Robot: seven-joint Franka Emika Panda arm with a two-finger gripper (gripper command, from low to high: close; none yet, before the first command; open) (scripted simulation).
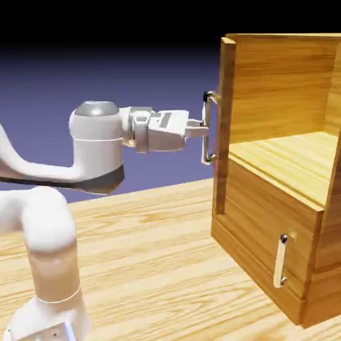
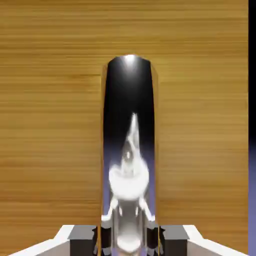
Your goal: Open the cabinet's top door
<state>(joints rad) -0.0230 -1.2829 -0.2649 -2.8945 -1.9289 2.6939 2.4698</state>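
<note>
1. Wood-grain top door (image 1: 226, 120) of the cabinet (image 1: 280, 200), upper right of frame, stands swung partly open, edge-on.
2. Our pincer (image 1: 202, 128) is clamped on its silver handle (image 1: 208, 126).
3. We judge it rigid, hinged, slippery metal: hold mid-bar.

No readable txt, labels, brands, nos. or signs anywhere: cabinet (image 1: 280, 86) shows only plain wood grain, arm (image 1: 40, 220) is bare white w/ no markings.
</note>
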